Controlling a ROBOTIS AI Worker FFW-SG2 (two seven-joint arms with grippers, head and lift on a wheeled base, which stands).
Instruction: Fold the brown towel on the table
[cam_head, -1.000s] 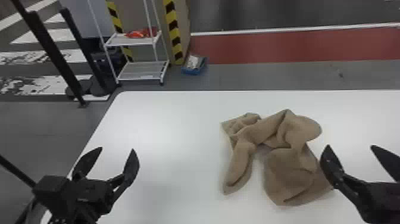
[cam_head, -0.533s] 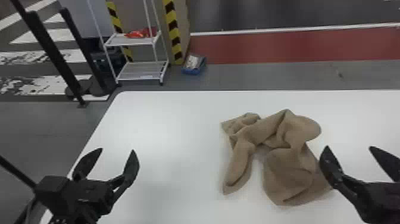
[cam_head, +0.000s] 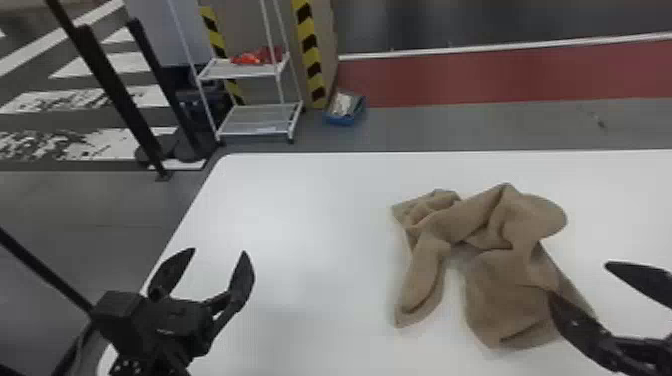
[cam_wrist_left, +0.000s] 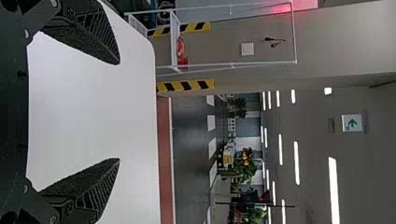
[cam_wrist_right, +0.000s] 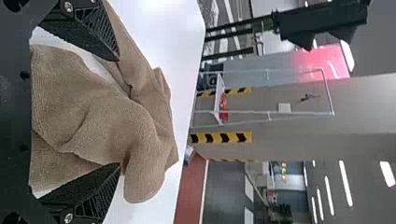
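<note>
The towel (cam_head: 510, 280) lies rumpled right of centre on the table (cam_head: 310, 225), its long axis running from far left to near right; a narrow fold on its left points near. The right gripper (cam_head: 579, 279) aims far and left at the towel's near right edge, fingers apart; contact is unclear. At near left, the left gripper (cam_head: 216, 251) points far, fingers apart.

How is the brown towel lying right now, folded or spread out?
Neither: the brown towel is crumpled, with bunched ridges and a narrow flap jutting toward the robot.
</note>
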